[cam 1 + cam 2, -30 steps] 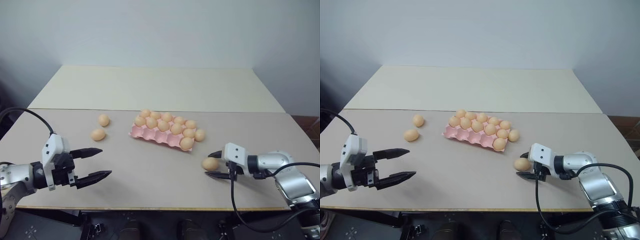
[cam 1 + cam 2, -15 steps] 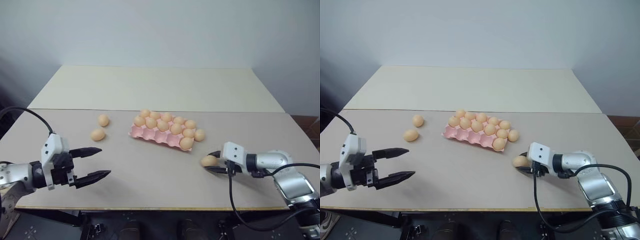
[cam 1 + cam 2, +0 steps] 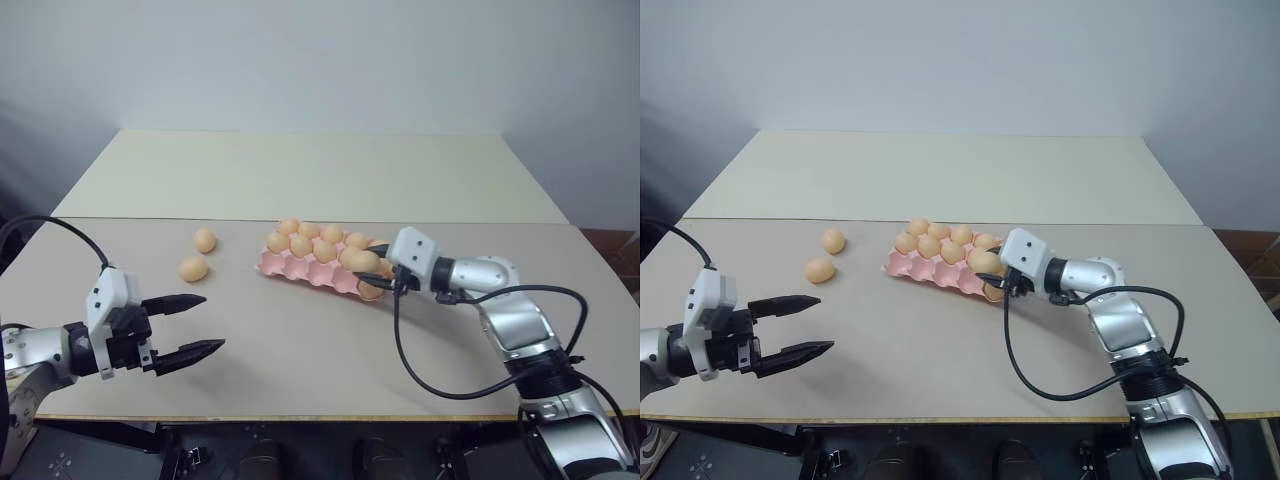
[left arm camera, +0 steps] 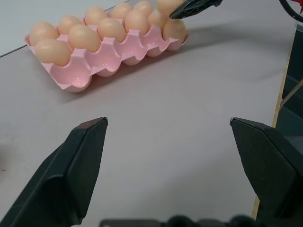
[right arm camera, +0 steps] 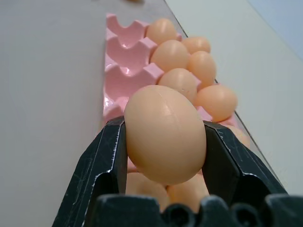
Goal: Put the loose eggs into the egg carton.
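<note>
Right gripper (image 3: 366,266) pinches one egg (image 5: 164,134) between its black fingers, hovering over the near right end of the pink egg carton (image 3: 300,266). Left gripper (image 3: 195,325) hangs spread wide, well left and nearer than the carton. Two loose eggs (image 3: 194,269) lie just left of the carton

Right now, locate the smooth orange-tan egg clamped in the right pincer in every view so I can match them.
Left eye view: the held orange-tan egg hangs over the right end of the pale pink moulded egg carton.
Right eye view: same spot.
Left wrist view: at the top edge.
Right wrist view: centre, between black fingers.
Shared landmark: the carton.
</note>
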{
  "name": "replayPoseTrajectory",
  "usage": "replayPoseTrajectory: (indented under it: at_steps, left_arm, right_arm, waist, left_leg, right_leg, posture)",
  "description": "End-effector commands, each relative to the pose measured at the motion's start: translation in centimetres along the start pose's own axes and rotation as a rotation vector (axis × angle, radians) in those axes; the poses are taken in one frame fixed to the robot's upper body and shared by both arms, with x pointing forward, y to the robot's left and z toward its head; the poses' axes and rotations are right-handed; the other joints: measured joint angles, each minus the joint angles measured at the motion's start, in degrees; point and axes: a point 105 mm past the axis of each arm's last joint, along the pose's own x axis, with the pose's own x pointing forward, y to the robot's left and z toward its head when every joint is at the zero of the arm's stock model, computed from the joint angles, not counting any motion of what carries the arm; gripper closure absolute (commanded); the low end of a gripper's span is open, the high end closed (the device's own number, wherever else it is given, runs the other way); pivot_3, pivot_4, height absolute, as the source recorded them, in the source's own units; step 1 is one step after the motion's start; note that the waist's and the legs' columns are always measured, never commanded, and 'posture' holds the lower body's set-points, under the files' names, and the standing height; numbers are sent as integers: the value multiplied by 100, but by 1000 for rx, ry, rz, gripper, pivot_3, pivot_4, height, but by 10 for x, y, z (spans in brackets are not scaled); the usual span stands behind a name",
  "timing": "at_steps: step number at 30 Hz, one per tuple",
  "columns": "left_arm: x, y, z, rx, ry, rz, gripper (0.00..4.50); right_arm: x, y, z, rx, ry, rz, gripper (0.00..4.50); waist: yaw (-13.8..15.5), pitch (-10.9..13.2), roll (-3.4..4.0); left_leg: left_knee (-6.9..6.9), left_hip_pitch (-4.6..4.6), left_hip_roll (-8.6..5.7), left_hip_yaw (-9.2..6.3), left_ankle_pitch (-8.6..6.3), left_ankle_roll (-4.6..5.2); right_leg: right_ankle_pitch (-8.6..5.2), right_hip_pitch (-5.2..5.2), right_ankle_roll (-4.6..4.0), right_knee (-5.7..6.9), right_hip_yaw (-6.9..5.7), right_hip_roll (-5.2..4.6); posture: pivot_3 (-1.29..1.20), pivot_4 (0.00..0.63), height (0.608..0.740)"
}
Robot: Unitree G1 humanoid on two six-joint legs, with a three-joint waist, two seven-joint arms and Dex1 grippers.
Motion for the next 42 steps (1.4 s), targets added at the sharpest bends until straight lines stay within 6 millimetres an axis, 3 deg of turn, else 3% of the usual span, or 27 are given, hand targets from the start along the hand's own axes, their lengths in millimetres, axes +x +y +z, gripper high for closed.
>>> replayPoseTrajectory:
  at_steps: [1,4,5,6,11,17,24,26,32,36,42]
  left_arm:
    - [-2,-2,7,48,-14,9,0]
    - [-2,-2,7,47,-15,9,0]
    - [-1,-2,7,46,-17,8,0]
    - [-1,-2,7,46,-17,8,0]
    - [0,-3,7,44,-21,8,0]
    - [0,-3,6,42,-25,10,0]
    - [-1,-6,6,43,-21,6,0]
    - [-3,-5,5,43,-14,3,0]
    - [-7,-2,3,50,3,0,0]
    - [-7,2,4,52,0,11,0]
    - [-5,0,4,55,-5,8,0]
  right_arm:
    - [3,-7,16,-62,-47,-24,2271]
    - [8,-4,16,-70,-50,-22,2271]
    - [10,-3,17,-70,-52,-19,1755]
    - [13,-2,16,-71,-53,-17,1627]
    - [24,0,15,-81,-58,-30,38]
    - [5,-10,17,-82,-55,-77,38]
    - [-76,-29,15,-42,-1,-128,38]
    - [-104,-28,10,-15,50,-100,38]
    - [-160,-17,-8,25,205,-20,38]
    - [-174,-11,-12,46,252,11,38]
    - [-176,-8,-10,58,255,14,38]
  waist:
    - [-8,0,0]
    - [-18,0,0]
    - [-25,0,0]
    - [-33,0,0]
    - [-81,0,0]
    - [-65,0,1]
    - [2,0,0]
    - [13,0,0]
    - [44,0,0]
    - [22,0,0]
    - [31,0,0]
  left_leg:
    - [0,1,0,0,0,0]
    - [0,2,2,0,0,0]
    - [0,3,2,0,0,0]
    - [1,3,3,0,0,0]
    - [2,4,4,0,1,0]
    - [1,1,4,0,0,0]
    - [1,-2,4,3,0,0]
    - [-1,0,4,4,0,0]
    - [2,13,18,15,0,0]
    - [3,30,27,26,0,0]
    - [3,37,30,35,0,-1]
  right_leg:
    - [0,0,0,0,0,1]
    - [-3,0,5,3,-1,1]
    - [-4,0,6,3,-1,2]
    - [-5,0,8,4,-1,2]
    - [-4,0,9,6,-1,3]
    - [1,-1,1,2,-1,2]
    - [-4,-1,9,-3,-2,0]
    - [-8,0,14,-4,-1,1]
    - [-29,5,-19,-3,1,9]
    - [-28,8,-22,0,10,13]
    - [-27,9,-23,1,18,14]
  posture:
    - [0,150,740]
    - [0,150,740]
    - [0,150,740]
    - [0,150,740]
    - [0,150,740]
    - [0,150,740]
    - [0,150,740]
    - [0,150,740]
    - [0,150,740]
    - [0,150,740]
    - [0,150,740]
